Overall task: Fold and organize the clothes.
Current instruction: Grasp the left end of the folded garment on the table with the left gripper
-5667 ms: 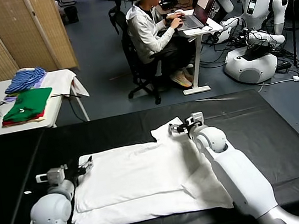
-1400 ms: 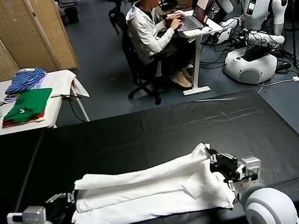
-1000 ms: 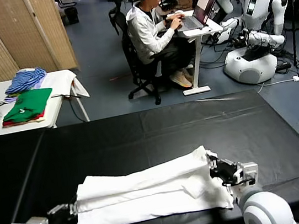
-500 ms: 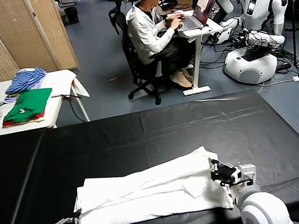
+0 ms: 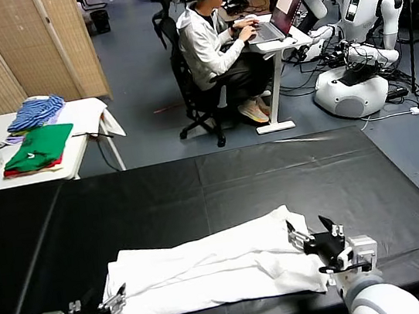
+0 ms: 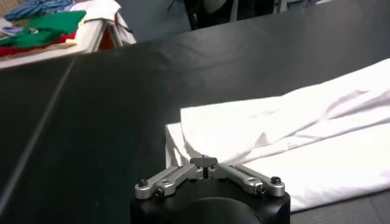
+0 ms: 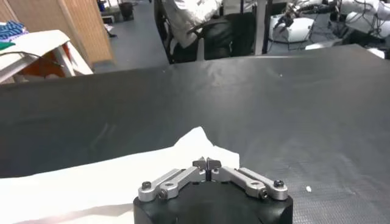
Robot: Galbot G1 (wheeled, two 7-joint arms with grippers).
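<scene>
My left gripper (image 5: 114, 303) sits at the near left corner of the black table (image 5: 197, 182), jaws spread wide and holding nothing. The T-shirt (image 5: 210, 270) begins at its fingertips; in my left wrist view the gripper (image 6: 209, 176) overlaps the cloth, with the shirt's left end (image 6: 183, 131) just ahead of the linkage. From this pincer, the shirt runs away to my right.

The shirt itself lies near the table's front edge as a long, narrow, folded band. Its long axis runs side to side across the table, roughly parallel with the front edge, and its far edge climbs slightly toward the right, ending in a small raised corner (image 5: 281, 213). Layered folds show along its length; no print is visible, only plain white.

My right gripper (image 5: 323, 246) is at the band's right end, jaws also spread wide and empty, just beside the cloth's edge. In my right wrist view that gripper (image 7: 207, 176) has the white corner (image 7: 195, 143) directly ahead of it.

So each arm is nearest to its own end, and I judge the coming fold must bring one short end along that side-to-side axis toward the other.
</scene>
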